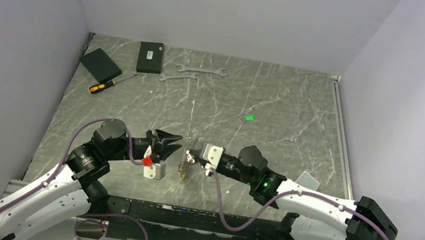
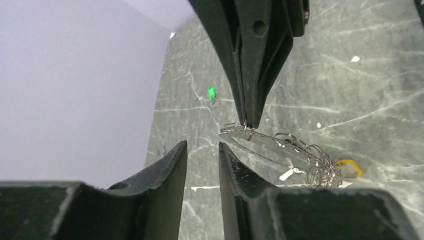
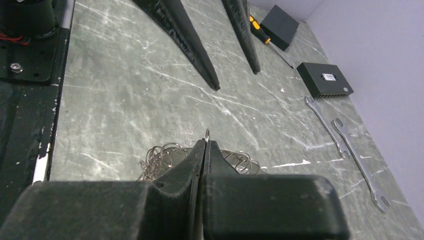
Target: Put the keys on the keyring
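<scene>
The keys [image 1: 250, 117], small and silvery with a green tag [image 2: 211, 92], lie on the table beyond both grippers, held by neither. My right gripper [image 3: 206, 142] is shut on a small ring of the keyring [image 2: 260, 142], a long metal loop carrying several wire rings [image 2: 320, 167] and a yellow tag [image 2: 350, 167]. In the top view the keyring [image 1: 183, 169] hangs just under the right gripper [image 1: 189, 155]. My left gripper [image 1: 177, 142] faces it from the left, a short gap away. Its jaws [image 2: 202, 143] are open with nothing between them.
Two silver wrenches [image 1: 202, 70] lie at the back of the table, beside a black box [image 1: 150, 57]. A second black box [image 1: 100, 64] and a yellow-handled screwdriver [image 1: 107, 84] sit at the back left. White walls close in the table on three sides.
</scene>
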